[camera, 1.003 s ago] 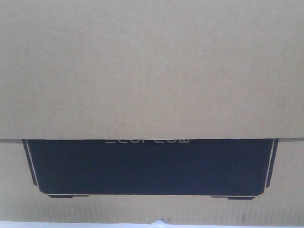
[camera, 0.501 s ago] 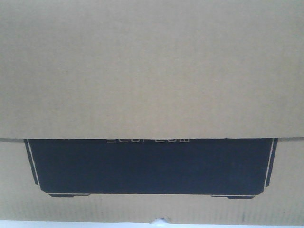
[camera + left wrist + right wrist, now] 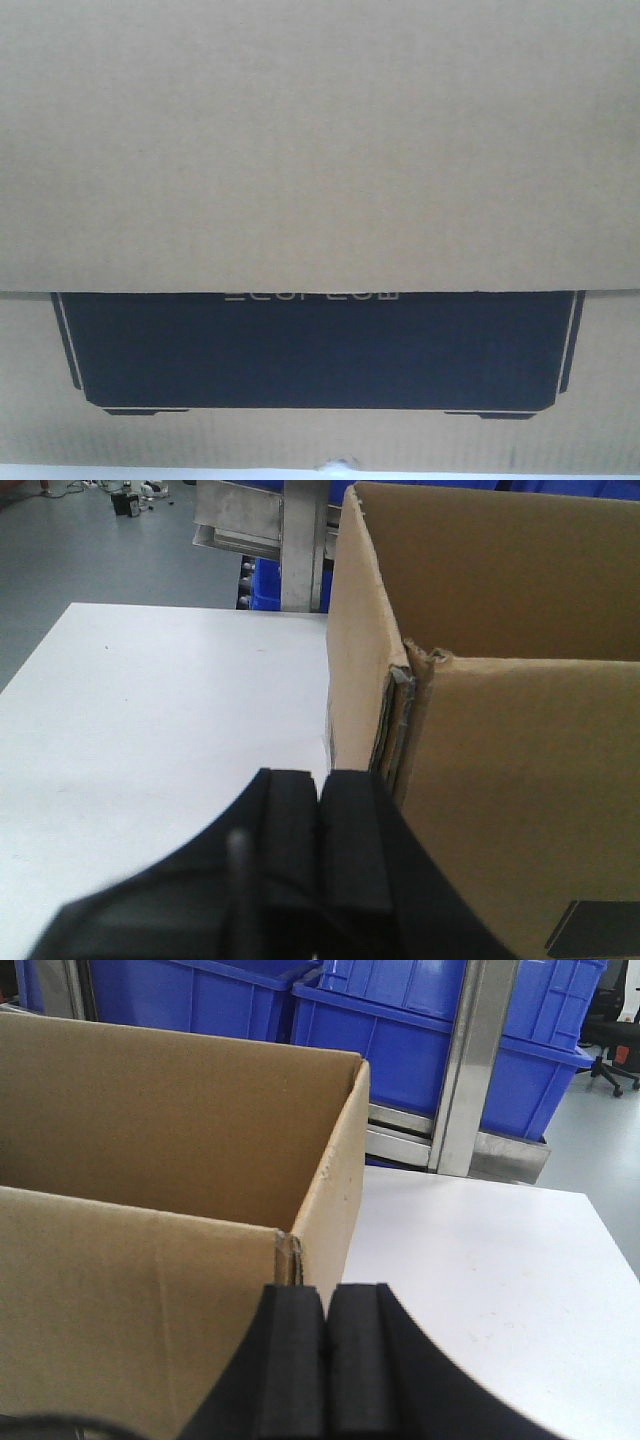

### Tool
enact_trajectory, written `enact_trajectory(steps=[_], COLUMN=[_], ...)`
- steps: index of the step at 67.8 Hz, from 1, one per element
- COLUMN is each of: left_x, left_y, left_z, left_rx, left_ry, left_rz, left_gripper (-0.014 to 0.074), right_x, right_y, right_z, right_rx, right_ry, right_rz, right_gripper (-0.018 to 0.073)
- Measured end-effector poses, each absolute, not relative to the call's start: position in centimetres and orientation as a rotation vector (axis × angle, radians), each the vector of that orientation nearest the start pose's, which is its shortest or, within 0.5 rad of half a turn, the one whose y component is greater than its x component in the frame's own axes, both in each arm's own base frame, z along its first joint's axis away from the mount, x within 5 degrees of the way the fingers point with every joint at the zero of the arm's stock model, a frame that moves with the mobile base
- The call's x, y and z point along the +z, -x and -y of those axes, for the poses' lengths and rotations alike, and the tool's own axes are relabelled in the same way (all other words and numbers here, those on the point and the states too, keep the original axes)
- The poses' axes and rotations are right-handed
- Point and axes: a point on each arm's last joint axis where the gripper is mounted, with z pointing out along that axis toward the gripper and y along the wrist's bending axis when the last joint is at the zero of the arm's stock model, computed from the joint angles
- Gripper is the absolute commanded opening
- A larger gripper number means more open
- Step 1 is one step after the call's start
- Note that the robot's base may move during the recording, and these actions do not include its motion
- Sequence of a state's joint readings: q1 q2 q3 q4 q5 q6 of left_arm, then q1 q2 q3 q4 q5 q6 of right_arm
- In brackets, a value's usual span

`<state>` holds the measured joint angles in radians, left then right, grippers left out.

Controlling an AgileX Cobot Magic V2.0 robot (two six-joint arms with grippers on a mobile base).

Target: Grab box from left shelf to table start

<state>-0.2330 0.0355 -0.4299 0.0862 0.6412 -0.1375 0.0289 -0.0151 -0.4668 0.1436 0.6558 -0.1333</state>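
Note:
The brown cardboard box [image 3: 320, 150] fills the front view, its black panel [image 3: 320, 350] with white lettering low on its face. It stands open-topped on the white table [image 3: 150, 730]. My left gripper [image 3: 320, 780] is shut with nothing between its pads, close beside the box's left front corner [image 3: 400, 690]. My right gripper [image 3: 327, 1295] is shut with nothing between its pads, close by the box's right front corner [image 3: 290, 1250]. The box [image 3: 150, 1260] reaches left out of the right wrist view. Whether the grippers touch the box is hidden.
The steel-railed shelf [image 3: 400, 1130] stands behind the table with an upright steel post [image 3: 470, 1060] and blue plastic bins [image 3: 400, 1050]. The shelf's rail [image 3: 240, 520] and grey floor [image 3: 100, 540] show in the left wrist view. A thin strip of table [image 3: 100, 474] shows below the box.
The box has shifted very slightly right and up in the front view, widening the white strip beneath it; over the last half second it is still.

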Motion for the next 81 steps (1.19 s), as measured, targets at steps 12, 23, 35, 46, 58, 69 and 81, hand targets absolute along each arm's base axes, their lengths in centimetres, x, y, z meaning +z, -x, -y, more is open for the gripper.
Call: enact_trajectory(steps=[12, 23, 35, 46, 58, 69, 81], left_x=[29.3, 29.3, 29.3, 29.3, 28.8, 26.0, 21.5], left_y=[-2.1, -2.1, -2.1, -2.1, -1.9, -3.4, -5.1], left_z=[0.0, 0.0, 0.0, 0.0, 0.2, 0.4, 0.4], left_rx=[-0.178, -0.178, -0.178, -0.166, -0.113, -0.119, -0.116], left_ry=[-0.104, -0.104, -0.104, -0.090, -0.066, -0.002, 0.019], left_rz=[-1.726, -1.726, -1.726, -1.726, -1.687, -1.664, -1.643], left_gripper=[-0.0093, -0.0093, -0.0093, -0.0093, -0.0093, -0.0093, -0.0093], right_x=[30.3, 30.3, 30.3, 30.3, 30.3, 30.3, 30.3], right_y=[-0.7, -0.7, -0.7, -0.7, -0.7, -0.7, -0.7], right_z=[-0.8, -0.8, -0.8, -0.8, -0.8, -0.8, -0.8], right_rx=[0.080, 0.080, 0.081, 0.081, 0.081, 0.081, 0.081], right_ry=[0.106, 0.106, 0.105, 0.105, 0.105, 0.105, 0.105], right_rz=[-1.649, -1.649, -1.650, -1.650, -1.650, -1.650, -1.650], right_gripper=[0.0057, 0.0057, 0.0057, 0.0057, 0.0057, 0.0057, 0.0057])
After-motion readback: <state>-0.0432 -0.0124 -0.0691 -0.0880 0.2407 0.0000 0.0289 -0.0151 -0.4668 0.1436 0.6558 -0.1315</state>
